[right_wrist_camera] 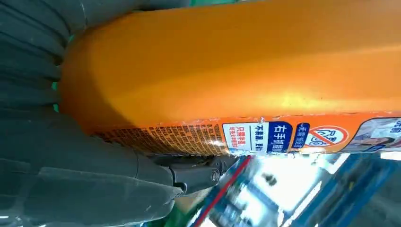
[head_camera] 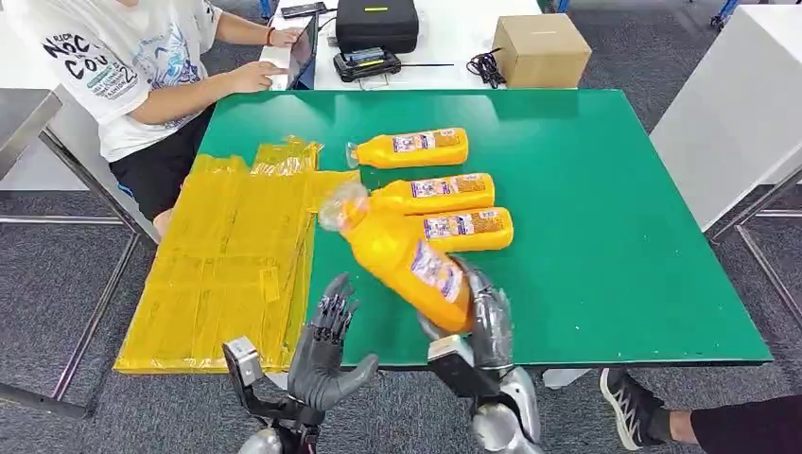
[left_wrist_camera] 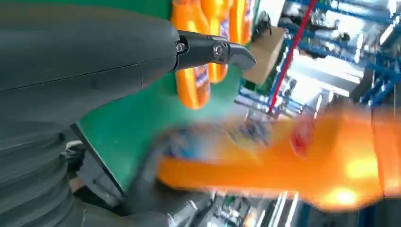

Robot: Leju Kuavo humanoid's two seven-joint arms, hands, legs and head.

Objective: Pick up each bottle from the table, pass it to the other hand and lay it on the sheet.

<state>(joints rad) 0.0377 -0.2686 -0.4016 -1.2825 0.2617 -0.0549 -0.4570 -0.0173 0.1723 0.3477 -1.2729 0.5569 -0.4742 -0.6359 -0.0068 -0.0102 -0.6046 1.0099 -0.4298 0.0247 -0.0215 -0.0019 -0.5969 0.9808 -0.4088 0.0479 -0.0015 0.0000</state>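
Right hand [head_camera: 482, 317]: gripping the base end of a held bottle [head_camera: 407, 255], fingers wrapping its lower body. The bottle is tilting above the near part of the table [head_camera: 615, 236], cap end pointing toward the sheet, label facing up. In the right wrist view the orange body [right_wrist_camera: 236, 71] is pressing against the grey palm, printed label along one side.

Left hand [head_camera: 326, 355]: standing open beside the held bottle, fingers spreading upward, thumb pointing toward the right hand, holding nothing and not touching the bottle. In the left wrist view one dark finger [left_wrist_camera: 215, 51] is extending over the green surface, with the held bottle [left_wrist_camera: 283, 156] appearing as an orange blur past it.

Table bottles, three, all lying on their sides on the green top with caps toward the sheet: far bottle [head_camera: 411, 148] lying apart from the others; middle bottle [head_camera: 437, 193] and near bottle [head_camera: 470, 229] lying close together, partly behind the held one.

Sheet [head_camera: 232, 255]: yellow, crinkled, covering the table's left part and reaching about to its left edge.

Beyond: a person [head_camera: 123, 66] sitting at a white desk, a cardboard box [head_camera: 541, 49] and a black case [head_camera: 376, 24] resting there.
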